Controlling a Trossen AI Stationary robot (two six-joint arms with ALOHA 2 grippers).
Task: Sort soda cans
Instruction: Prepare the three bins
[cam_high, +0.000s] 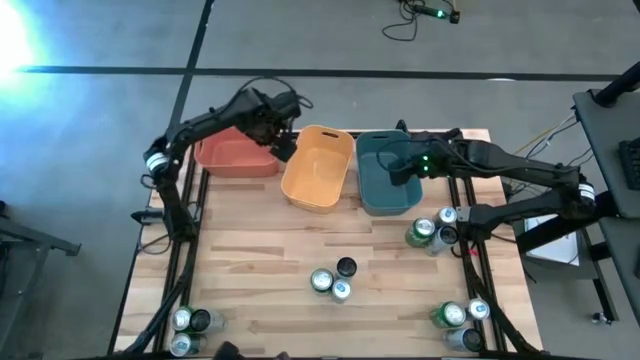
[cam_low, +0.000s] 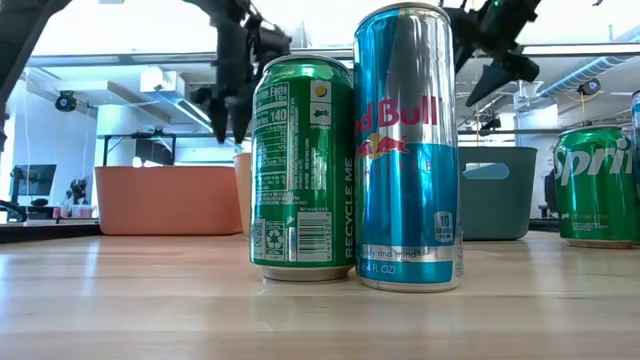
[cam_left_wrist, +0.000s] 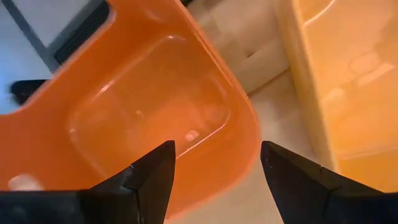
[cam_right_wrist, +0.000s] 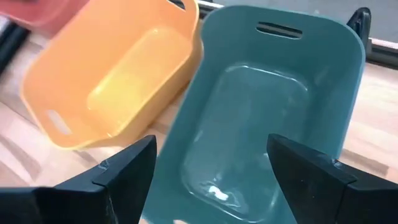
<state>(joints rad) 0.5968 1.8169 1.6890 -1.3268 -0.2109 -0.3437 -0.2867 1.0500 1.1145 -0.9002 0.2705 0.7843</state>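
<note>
Soda cans stand in groups on the wooden table: three in the middle, three by the right edge, and more at the near right corner and the near left corner. The low view shows a green can and a pale blue can upright, side by side. My left gripper hangs open and empty above the red tub's right end. My right gripper hangs open and empty above the teal tub.
The red tub, the yellow tub and the teal tub stand in a row along the table's far edge. The wrist views show nothing in them. Bare wood lies between the tubs and the middle cans.
</note>
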